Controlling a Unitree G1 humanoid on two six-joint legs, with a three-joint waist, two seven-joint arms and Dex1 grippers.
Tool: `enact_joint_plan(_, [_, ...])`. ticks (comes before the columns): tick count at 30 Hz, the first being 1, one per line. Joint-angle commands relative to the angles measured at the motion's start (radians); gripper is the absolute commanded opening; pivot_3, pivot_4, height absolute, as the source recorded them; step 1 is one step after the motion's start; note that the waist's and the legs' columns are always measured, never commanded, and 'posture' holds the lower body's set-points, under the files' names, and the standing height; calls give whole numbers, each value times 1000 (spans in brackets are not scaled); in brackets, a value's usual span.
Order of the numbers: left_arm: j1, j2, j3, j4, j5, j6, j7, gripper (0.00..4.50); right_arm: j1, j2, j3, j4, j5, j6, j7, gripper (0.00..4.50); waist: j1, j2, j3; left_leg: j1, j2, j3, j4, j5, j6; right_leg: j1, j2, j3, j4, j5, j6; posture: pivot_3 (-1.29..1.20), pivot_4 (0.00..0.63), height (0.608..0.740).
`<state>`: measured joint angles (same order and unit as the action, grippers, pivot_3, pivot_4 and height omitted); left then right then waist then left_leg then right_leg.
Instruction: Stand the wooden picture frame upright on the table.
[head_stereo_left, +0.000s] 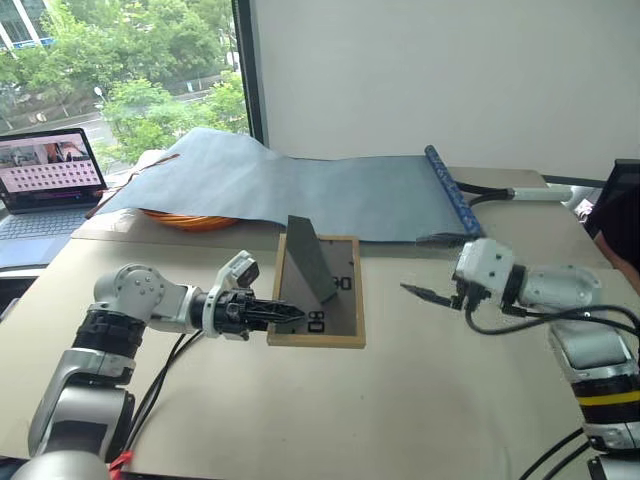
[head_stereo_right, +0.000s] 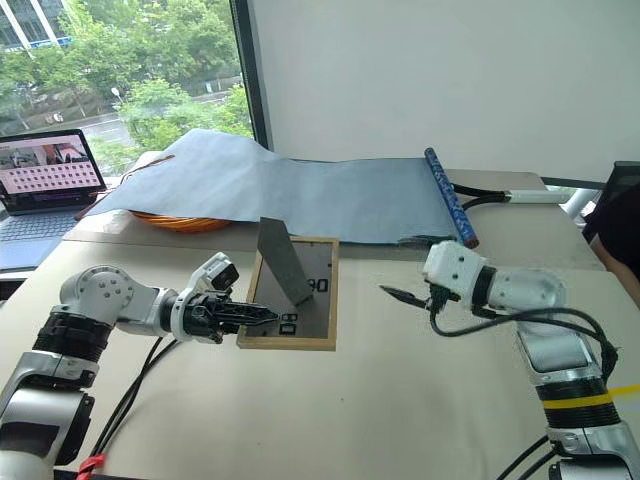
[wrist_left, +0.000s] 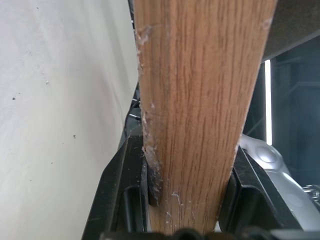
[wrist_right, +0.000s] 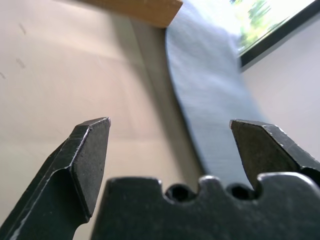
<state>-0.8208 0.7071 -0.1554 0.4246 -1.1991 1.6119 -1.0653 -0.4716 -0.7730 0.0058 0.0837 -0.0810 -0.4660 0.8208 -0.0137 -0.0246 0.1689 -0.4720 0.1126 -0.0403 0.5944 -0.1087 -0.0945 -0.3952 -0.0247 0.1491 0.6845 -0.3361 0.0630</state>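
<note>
The left gripper (head_stereo_left: 285, 315) has its two black fingers (wrist_left: 125, 190) pinched on the near-left edge of the small rectangular light-wood picture frame (head_stereo_left: 345, 340); in the left wrist view the grained wooden rail, chipped and scuffed pale along one corner, sits squarely between the two black pads, touching both. The right gripper (head_stereo_left: 420, 294) stands with its fingers spread wide and nothing between them, pointing left towards the frame but well apart from it; its dark, wedge-shaped fingertips (wrist_right: 92, 145) hover over bare tabletop.

The frame is in the middle of the wide pale beige matte table (head_stereo_left: 400, 420), its dark grey back board facing up, black marks showing on it, and its grey wedge-shaped stand flap (head_stereo_left: 308, 262) swung up and out from the board; the frame's left side looks slightly lifted in the grip, though how much of its underside touches the table I cannot tell. Open table lies all round the near and right sides of the frame; the gap between the frame and the right gripper is free.

Just beyond the frame's far edge lies a long blue-grey sheet (head_stereo_left: 330, 185), smooth and softly draped, ending at the right in a dark blue rolled end (head_stereo_left: 452, 190); an orange object (head_stereo_left: 190, 220) peeks from under its left part; far left an open laptop (head_stereo_left: 45, 175) shows a lit screen.
</note>
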Motion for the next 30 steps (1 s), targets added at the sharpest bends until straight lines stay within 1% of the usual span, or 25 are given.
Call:
enact_joint_plan(1, [-42,-8,-10,-2,16,3,-65,1153,-20,34,28,42,-320,-377,-281,4441,-2,0,0,0,0,0,0,0,-1,0,0,0,1,0,0,0,150,684])
enact_joint_plan(4, [-49,-18,-27,-7,29,3,-85,1153,-42,96,63,66,-496,-461,-451,4441,-4,0,0,0,0,-1,1,2,-2,-1,0,0,4,0,0,0,150,684])
enact_joint_plan(7, [-51,-21,-43,-15,33,3,-100,1153,-82,140,90,86,-600,-486,-566,4441,-2,0,1,0,-1,-2,2,5,-5,-1,0,-1,9,0,-1,0,150,684])
enact_joint_plan(10, [-54,-27,-52,-20,38,3,-110,1153,-121,162,116,107,-652,-500,-645,4441,-1,0,1,0,-1,-4,4,7,-5,-1,0,-3,14,0,-1,0,150,684])
enact_joint_plan(12, [-55,-31,-54,-22,43,3,-113,1153,-139,167,133,123,-652,-506,-667,4441,-2,0,1,0,-1,-6,5,8,-4,-1,0,-4,16,0,-1,0,150,684])
enact_joint_plan(13, [-54,-33,-52,-28,50,3,-113,1153,-145,166,142,134,-638,-509,-668,4199,-2,0,1,0,-1,-8,5,9,-4,0,0,-5,17,0,-1,0,150,684])
enact_joint_plan(15, [-47,-36,-43,-44,60,3,-114,1153,-152,160,155,147,-625,-513,-673,3519,-1,0,1,1,-2,-10,6,10,-4,1,0,-8,17,0,-1,0,150,684])
enact_joint_plan(17, [-32,-34,-27,-81,74,-8,-114,1153,-156,154,164,158,-610,-514,-674,3175,-1,0,1,1,-2,-12,7,10,-3,3,0,-9,17,0,-1,0,150,684])
enact_joint_plan(18, [-17,-28,-24,-113,83,-26,-118,1153,-157,153,167,164,-597,-512,-672,2724,-1,0,1,0,-2,-12,7,10,-3,3,0,-9,17,0,-1,0,150,684])
enact_joint_plan(21, [10,-19,-16,-172,99,-49,-126,1153,-158,147,173,171,-578,-509,-668,1733,-2,1,2,1,-2,-13,7,10,-3,4,0,-9,17,0,-2,0,150,684])
enact_joint_plan(22, [16,-18,-8,-186,101,-48,-127,1153,-158,146,175,173,-569,-507,-666,1516,-2,1,2,1,-2,-13,7,10,-3,4,0,-9,17,0,-2,0,150,684])
enact_joint_plan(23, [26,-14,3,-211,107,-66,-127,1153,-158,146,176,177,-554,-503,-659,1485,-3,1,2,1,-2,-13,7,10,-3,4,0,-10,17,0,-2,0,150,684])
enact_joint_plan(24, [34,-13,11,-229,112,-78,-127,2166,-159,146,177,180,-543,-500,-655,1468,-4,1,2,1,-2,-14,7,10,-3,4,0,-10,18,0,-2,0,150,684])
enact_joint_plan(25, [42,-7,36,-247,113,-91,-119,2397,-161,144,177,187,-521,-494,-645,1416,-3,1,2,1,-2,-14,8,10,-3,5,0,-11,18,1,-2,0,150,684])
enact_joint_plan(26, [52,-4,66,-265,116,-112,-106,2755,-166,141,178,195,-506,-488,-636,1271,-3,2,3,1,-2,-15,8,10,-3,5,0,-11,18,1,-2,0,150,684])
enact_joint_plan(30, [100,-4,220,-324,121,-207,-27,4209,-181,134,185,235,-404,-442,-571,1242,-5,2,3,1,-2,-15,10,10,-3,6,0,-11,18,1,-2,0,150,684])
